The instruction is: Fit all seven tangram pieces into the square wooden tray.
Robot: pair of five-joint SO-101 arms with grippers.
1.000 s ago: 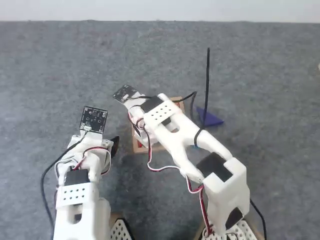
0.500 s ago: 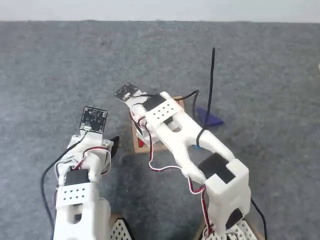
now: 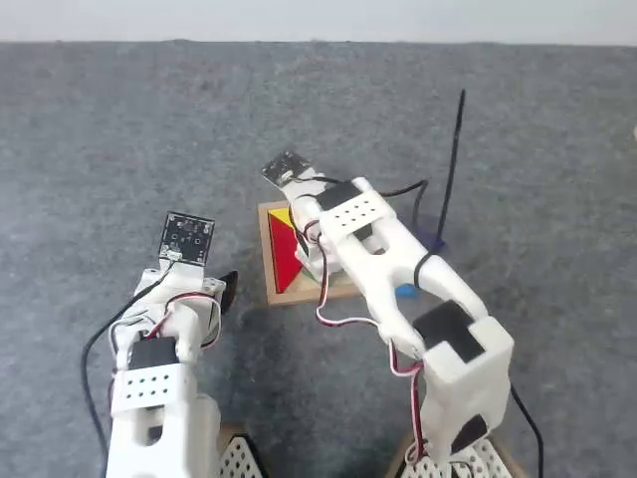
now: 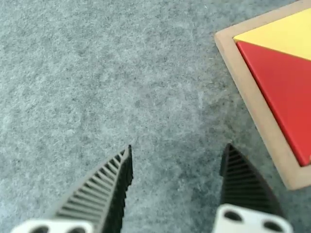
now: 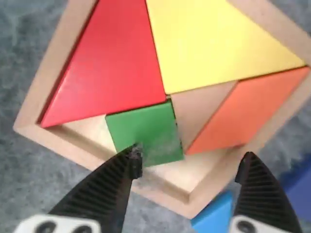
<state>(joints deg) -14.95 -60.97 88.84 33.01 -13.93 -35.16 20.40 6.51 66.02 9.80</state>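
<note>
Right jaws gape over the tray point(image 5: 51, 73), green square point(image 5: 143, 133) at one tip — left jaws, gaping too, stand farther off, beside the tray's edge.

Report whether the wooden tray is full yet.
Not full: bare wood shows in the tray beside the green piece, and a blue piece lies outside it.

You are looking down on a grey carpet point(image 3: 119, 119) that is stretching across the whole scene, its short, speckled pile lying flat. Along the far side, a pale wall point(image 3: 318, 20) is showing as a narrow strip, meeting the carpet in one straight line.
</note>
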